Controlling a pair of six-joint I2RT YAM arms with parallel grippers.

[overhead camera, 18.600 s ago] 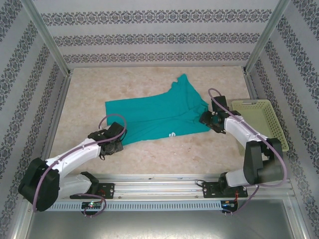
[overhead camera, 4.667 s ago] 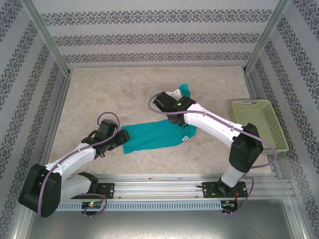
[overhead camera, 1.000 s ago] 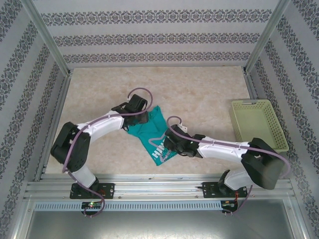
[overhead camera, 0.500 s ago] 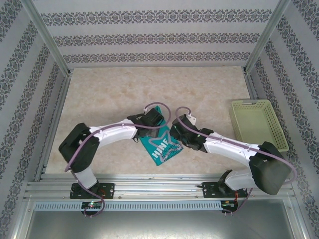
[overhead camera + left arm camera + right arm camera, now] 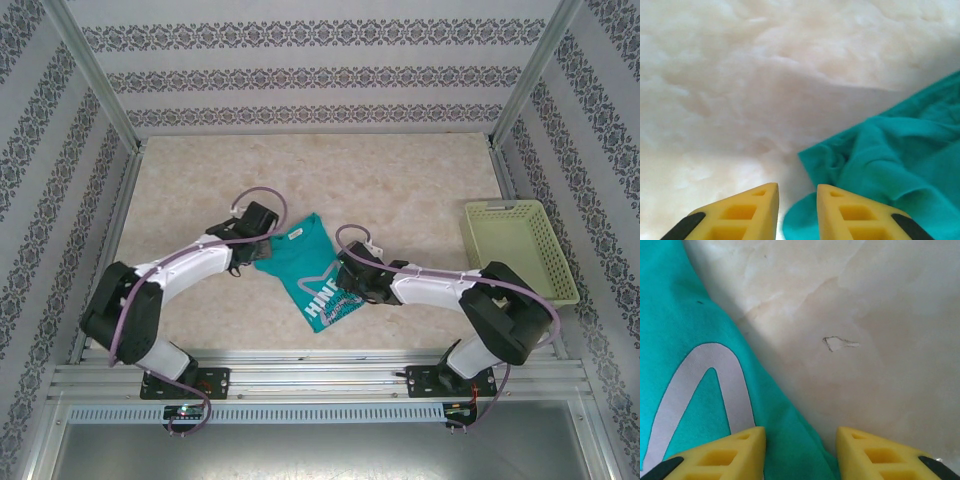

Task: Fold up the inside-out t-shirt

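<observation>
The inside-out t-shirt [image 5: 305, 262] lies as a small teal folded bundle in the middle of the table, with a white print near its front end. My left gripper [image 5: 260, 243] sits at the bundle's left edge. In the left wrist view [image 5: 797, 187] its yellow fingers stand a little apart, and a rumpled teal fold [image 5: 890, 160] lies on the table just ahead and under the gap. My right gripper [image 5: 347, 274] is low at the bundle's right edge. There [image 5: 800, 431] it is open, its jaws straddling the cloth's edge [image 5: 700, 330] without pinching it.
A pale yellow-green basket [image 5: 518, 246] stands at the right side of the table. Patterned walls and metal posts close the table in on three sides. Bare marble-look tabletop [image 5: 300, 170] stretches behind the shirt.
My left gripper has pulled back leftward off the shirt and its jaws have narrowed. The right gripper has shifted slightly along the shirt's right edge. The bundle has settled flat.
</observation>
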